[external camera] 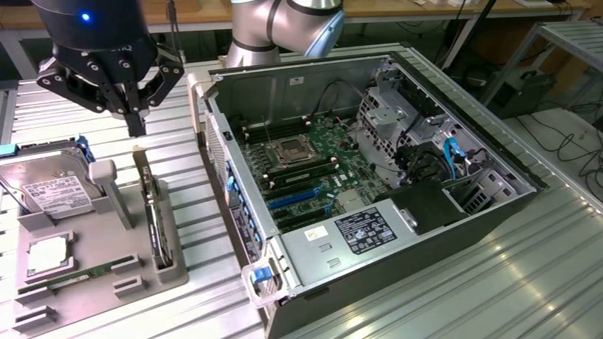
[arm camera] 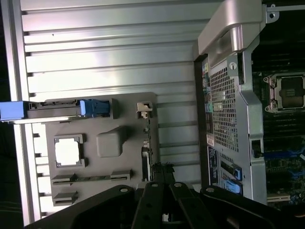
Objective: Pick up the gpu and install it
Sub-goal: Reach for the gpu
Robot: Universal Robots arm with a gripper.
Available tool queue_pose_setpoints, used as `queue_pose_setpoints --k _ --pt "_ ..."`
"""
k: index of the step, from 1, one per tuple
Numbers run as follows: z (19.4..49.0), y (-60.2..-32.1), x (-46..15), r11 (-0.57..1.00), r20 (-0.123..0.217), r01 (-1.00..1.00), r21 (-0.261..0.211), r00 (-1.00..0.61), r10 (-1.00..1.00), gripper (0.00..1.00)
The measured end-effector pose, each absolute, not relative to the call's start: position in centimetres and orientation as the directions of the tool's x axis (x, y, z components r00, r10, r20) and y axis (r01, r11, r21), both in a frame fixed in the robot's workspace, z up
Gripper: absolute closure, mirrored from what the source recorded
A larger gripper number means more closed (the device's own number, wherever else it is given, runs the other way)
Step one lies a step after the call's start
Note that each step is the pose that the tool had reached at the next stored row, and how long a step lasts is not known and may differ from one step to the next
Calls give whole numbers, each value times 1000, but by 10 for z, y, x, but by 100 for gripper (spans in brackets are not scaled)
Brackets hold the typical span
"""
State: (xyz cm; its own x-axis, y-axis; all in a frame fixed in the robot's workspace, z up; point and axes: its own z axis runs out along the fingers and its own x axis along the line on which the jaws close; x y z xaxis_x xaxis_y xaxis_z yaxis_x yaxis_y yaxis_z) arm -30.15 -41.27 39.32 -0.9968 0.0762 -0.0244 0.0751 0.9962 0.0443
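Item, my pincer [external camera: 137, 128]: jaws together, holding nothing, poised over one end of the gpu [external camera: 151, 212]. Item, gpu: standing on edge in a slot of the grey holder [external camera: 179, 272] on the counter [external camera: 424, 296], beside the open computer case [external camera: 282, 70], untouched. Step, as I judge it: approach for pick-up. A grasp calls for jaws parted and squared across the card's thin upper edge.

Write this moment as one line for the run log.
end effector: shut, empty, over holder | gpu: on edge in gray holder, not yet picked up | computer case: open
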Motion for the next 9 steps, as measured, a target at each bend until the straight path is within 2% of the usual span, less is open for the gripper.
queue_pose_setpoints --k 9 --pt "393 -414 -310 996 -24 75 44 -997 76 89"
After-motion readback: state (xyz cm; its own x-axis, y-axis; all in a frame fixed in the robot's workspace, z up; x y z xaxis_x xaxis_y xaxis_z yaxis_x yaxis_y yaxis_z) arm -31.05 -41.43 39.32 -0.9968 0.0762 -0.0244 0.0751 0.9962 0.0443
